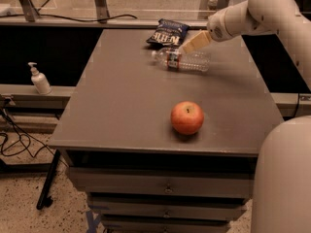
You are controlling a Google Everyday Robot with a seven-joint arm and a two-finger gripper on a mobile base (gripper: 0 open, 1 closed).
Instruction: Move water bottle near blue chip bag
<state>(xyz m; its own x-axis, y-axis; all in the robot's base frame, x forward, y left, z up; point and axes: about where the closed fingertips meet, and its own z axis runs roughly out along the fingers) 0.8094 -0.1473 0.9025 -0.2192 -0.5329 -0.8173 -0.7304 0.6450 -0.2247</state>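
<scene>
The grey table (121, 106) has a flat, matte, rectangular top over a stack of drawers (165, 186) with small knobs. The smooth, rounded white arm (272, 8) reaches in over the far right corner. At its end the tan, wedge-shaped gripper (193, 42) hangs near the far edge, just above the bottle; I cannot tell whether it is open or closed. The water bottle (187, 60), clear ribbed plastic with a red-and-white label band, lies on its side near the far edge, cap pointing left. Just beyond it, at the far edge, lies the blue chip bag (167, 33), dark and crinkled with white lettering. A round, glossy red apple (187, 117) sits near the front edge, right of centre. A small white pump dispenser (40, 80) stands on a ledge off the left edge.
</scene>
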